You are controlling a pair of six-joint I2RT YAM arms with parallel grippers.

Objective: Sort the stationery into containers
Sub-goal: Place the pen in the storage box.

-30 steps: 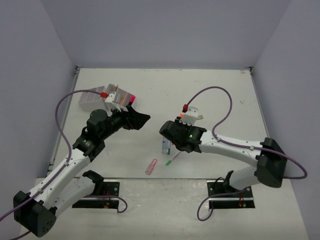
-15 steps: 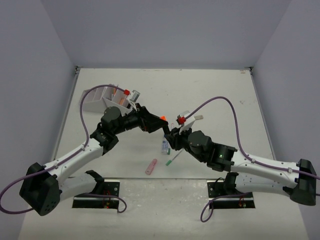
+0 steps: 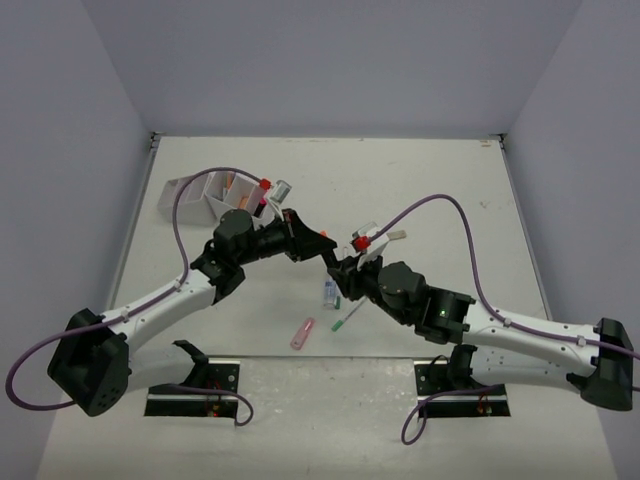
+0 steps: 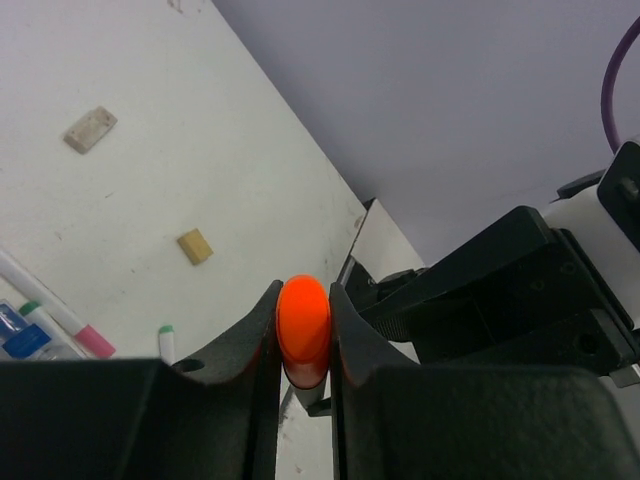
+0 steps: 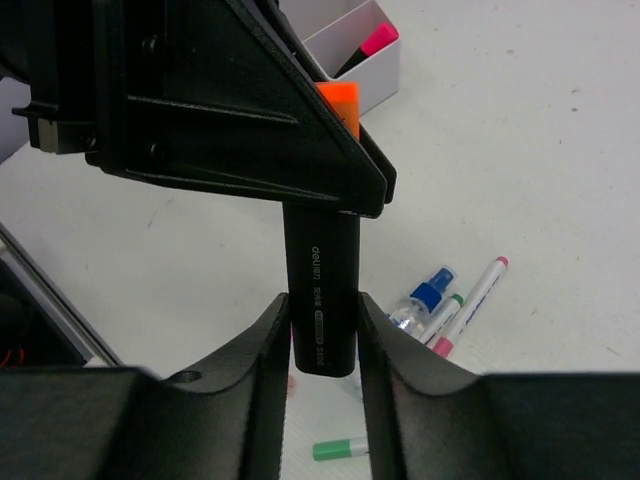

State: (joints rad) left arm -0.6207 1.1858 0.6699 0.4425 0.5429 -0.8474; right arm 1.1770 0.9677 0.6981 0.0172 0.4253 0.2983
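Mid-table, the right gripper pinches the marker by its black barrel while the left gripper pinches its orange cap, probably a handover toward the far-left organiser.

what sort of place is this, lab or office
Probably a robot lab cell: bare walls around a white table, a left arm and right arm bolted to its near edge, a white organiser set out.
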